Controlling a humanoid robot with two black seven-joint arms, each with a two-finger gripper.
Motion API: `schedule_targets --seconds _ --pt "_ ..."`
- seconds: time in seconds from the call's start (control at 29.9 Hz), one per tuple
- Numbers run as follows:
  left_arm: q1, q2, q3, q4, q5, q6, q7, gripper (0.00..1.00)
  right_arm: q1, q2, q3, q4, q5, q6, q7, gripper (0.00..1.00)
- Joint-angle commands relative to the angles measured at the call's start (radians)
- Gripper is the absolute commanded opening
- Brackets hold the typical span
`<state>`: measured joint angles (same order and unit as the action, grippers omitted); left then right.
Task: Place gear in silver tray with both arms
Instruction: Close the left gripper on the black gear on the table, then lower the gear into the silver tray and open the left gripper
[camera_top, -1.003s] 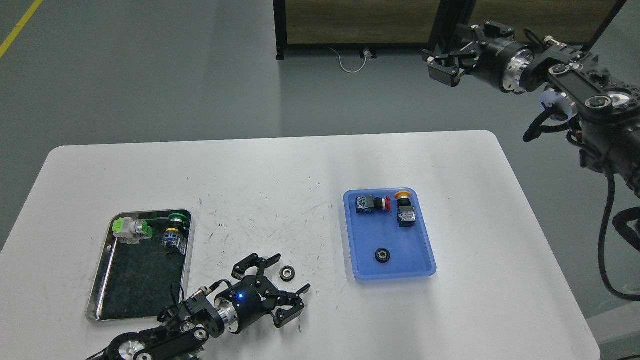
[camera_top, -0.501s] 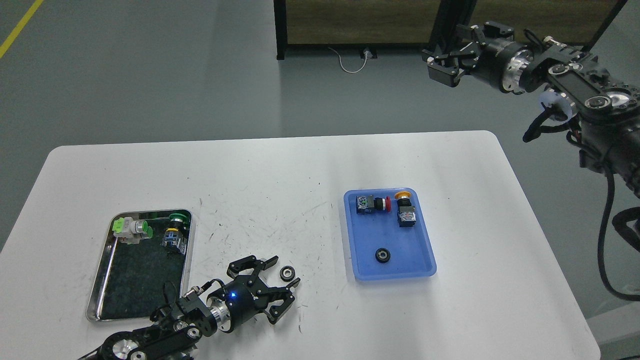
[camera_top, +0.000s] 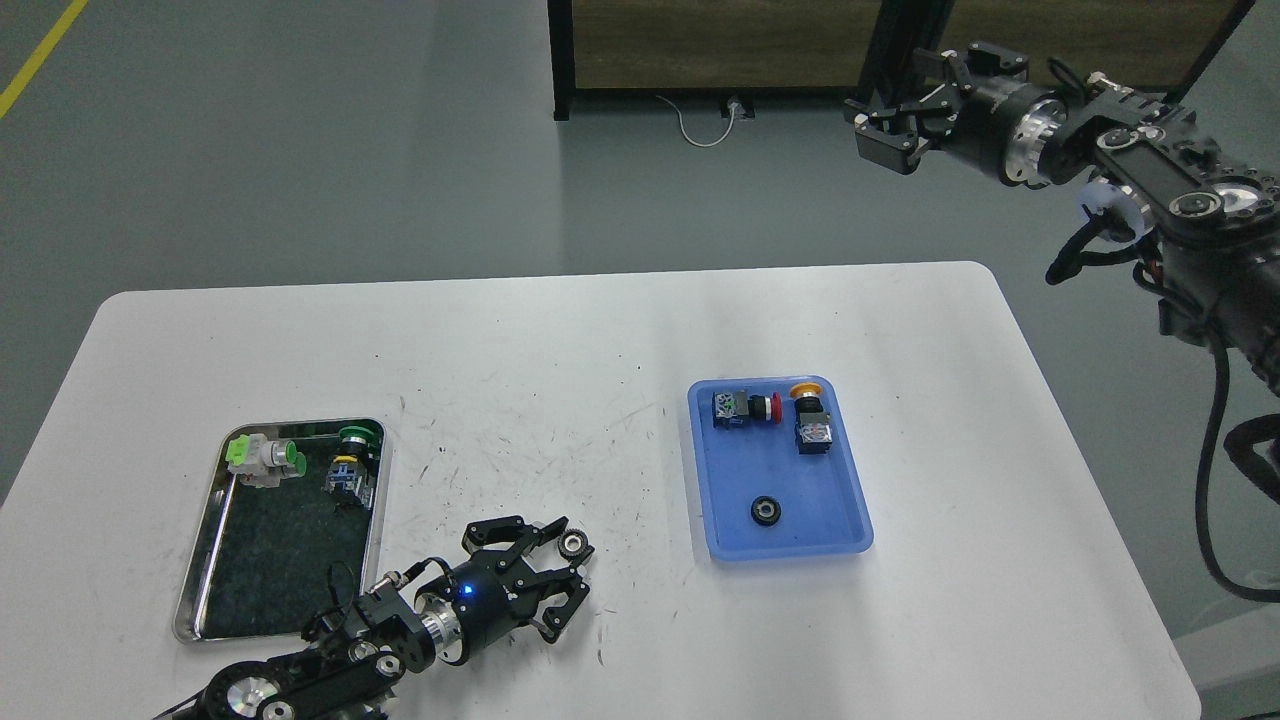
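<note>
A small black gear (camera_top: 573, 546) lies on the white table, right of the silver tray (camera_top: 196, 580). My left gripper (camera_top: 570, 552) reaches in from the bottom left and its two fingers have closed in on this gear, which rests on the table. A second black gear (camera_top: 765, 510) lies in the blue plastic tray (camera_top: 840, 540). My right gripper (camera_top: 882, 128) is held high beyond the table's far right corner, open and empty.
The silver tray holds two green push-button switches (camera_top: 264, 460) (camera_top: 351, 464) at its far end. The blue tray holds a red-button switch (camera_top: 745, 408) and a yellow-button switch (camera_top: 810, 422). A dark cabinet frame (camera_top: 560, 60) stands on the floor beyond the table.
My left gripper's fingers have narrowed from wide open to closed around the gear on the table, and the wrist drew slightly left. The gear and the right arm have barely moved.
</note>
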<state>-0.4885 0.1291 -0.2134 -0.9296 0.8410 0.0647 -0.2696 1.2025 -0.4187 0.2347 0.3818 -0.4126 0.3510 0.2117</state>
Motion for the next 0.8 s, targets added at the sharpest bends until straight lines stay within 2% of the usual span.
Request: schedule_targets --seconds 0.0,0.2,0.37,0.53,0.67,0.77 --pt "-0.012 0.000 0.017 -0.005 0.001 0.000 0.001 0.30 -0.001 0.000 0.000 0.000 0.000 -0.001 0.000 0.91" --pt "-0.035 0.024 -0.001 -0.049 -0.005 -0.002 0.010 0.29 -0.001 -0.002 0.000 -0.001 0.000 -0.001 0.002 0.91" --pt "-0.071 0.177 -0.064 -0.152 -0.074 -0.013 0.015 0.29 0.000 0.001 0.000 -0.001 0.000 -0.001 0.002 0.91" --pt "-0.076 0.394 -0.090 -0.273 -0.134 -0.016 0.015 0.29 0.000 0.011 0.002 -0.003 0.000 -0.001 0.002 0.91" --pt "-0.047 0.555 -0.090 -0.368 -0.190 -0.014 0.009 0.29 -0.001 0.020 0.002 -0.006 -0.002 -0.004 0.002 0.91" --pt "0.001 0.624 -0.089 -0.403 -0.211 -0.008 0.006 0.29 -0.001 0.038 0.002 -0.009 -0.003 -0.015 0.003 0.91"
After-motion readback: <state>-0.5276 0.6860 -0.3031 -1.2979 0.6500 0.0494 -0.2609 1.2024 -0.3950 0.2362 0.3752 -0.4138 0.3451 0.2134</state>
